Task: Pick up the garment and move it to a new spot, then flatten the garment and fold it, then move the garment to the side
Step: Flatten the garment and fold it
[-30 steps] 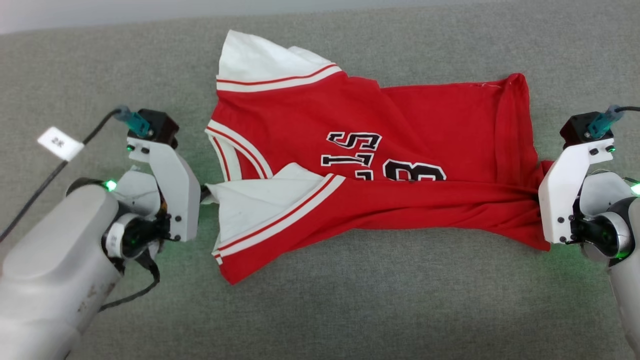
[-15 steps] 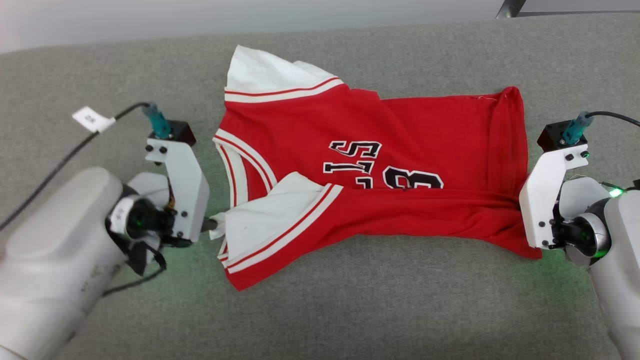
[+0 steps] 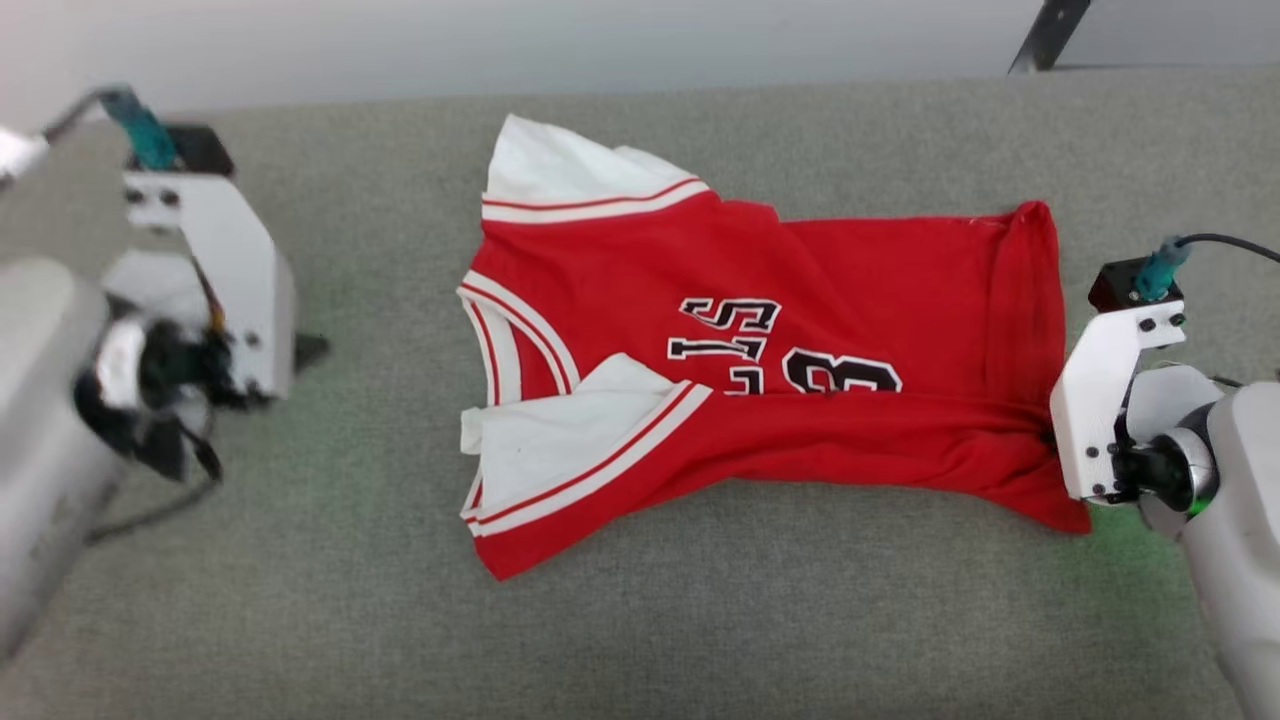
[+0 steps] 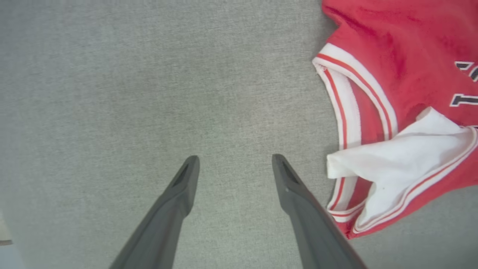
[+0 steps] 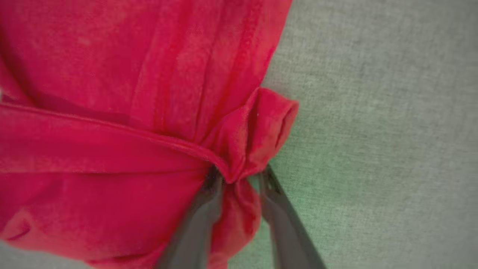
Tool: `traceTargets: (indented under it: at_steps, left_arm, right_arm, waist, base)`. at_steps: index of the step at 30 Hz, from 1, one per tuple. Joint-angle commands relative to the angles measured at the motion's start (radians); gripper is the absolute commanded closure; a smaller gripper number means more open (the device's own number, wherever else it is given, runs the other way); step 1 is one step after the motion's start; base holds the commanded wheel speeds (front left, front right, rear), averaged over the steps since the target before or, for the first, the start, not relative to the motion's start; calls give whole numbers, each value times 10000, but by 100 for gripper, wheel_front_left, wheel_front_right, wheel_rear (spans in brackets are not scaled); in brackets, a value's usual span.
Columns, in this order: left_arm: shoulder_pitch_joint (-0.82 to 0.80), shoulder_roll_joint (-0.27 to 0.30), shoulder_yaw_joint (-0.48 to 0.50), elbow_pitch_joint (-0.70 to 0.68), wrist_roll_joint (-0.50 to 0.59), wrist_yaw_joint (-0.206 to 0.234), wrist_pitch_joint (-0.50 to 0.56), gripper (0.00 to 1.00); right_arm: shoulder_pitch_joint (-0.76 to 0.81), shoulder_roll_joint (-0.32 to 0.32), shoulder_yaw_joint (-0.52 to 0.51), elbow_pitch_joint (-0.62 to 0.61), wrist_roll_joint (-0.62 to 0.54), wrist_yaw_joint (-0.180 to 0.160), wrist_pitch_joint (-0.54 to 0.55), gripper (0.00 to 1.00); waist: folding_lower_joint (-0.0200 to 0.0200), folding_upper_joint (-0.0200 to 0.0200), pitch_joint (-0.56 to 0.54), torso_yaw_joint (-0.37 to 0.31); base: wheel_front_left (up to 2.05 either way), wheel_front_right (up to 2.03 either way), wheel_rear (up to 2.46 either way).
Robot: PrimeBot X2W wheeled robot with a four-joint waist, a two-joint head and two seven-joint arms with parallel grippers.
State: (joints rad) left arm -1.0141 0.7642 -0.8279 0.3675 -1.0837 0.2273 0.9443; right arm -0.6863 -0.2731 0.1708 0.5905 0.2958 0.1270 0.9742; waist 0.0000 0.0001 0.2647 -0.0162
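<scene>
The garment (image 3: 760,370) is a small red jersey with white sleeves and black lettering, spread sideways on the grey surface, its near long edge folded over onto the body. My left gripper (image 4: 233,164) is open and empty over bare surface, well to the left of the collar and white sleeve (image 4: 396,149). In the head view it (image 3: 305,350) stands clear of the shirt. At the hem end my right gripper (image 5: 239,179) has its fingers parted, a bunched fold of red hem (image 5: 242,149) between them and a thin gap beside one finger.
The grey cloth-covered surface (image 3: 700,640) stretches wide around the shirt, with its back edge against a pale wall. A dark slanted leg (image 3: 1045,35) shows at the top right. A cable with a teal plug (image 3: 140,125) runs from the left wrist.
My left gripper let go of the white sleeve, opened wide and drew back to the left. The right fingers have parted around the hem. The head view has shifted a little.
</scene>
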Motion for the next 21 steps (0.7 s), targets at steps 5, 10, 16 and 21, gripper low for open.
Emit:
traceTargets:
  at_steps: [5,10,16,21]
  left_arm:
    - [1173,126,182,-943,-234,133,-866,0]
    - [2366,386,345,-2008,-404,318,-1786,0]
    - [3657,802,734,-3249,-468,820,-3076,0]
    - [4677,1217,959,-4345,-146,1153,-4332,0]
  right_arm:
    - [127,361,-37,327,-62,62,90,0]
    - [41,181,-109,-165,198,30,32,0]
    - [685,-255,-17,-1401,409,30,-739,0]
    - [1758,-449,83,-2895,598,30,-3167,0]
  waist:
    - [0,-1,-785,11]
    - [0,-1,-1505,-127]
    - [0,-1,-2139,-362]
    - [0,-1,-2433,-503]
  base:
    - [0,0,0]
    - [0,0,0]
    - [0,0,0]
    - [0,0,0]
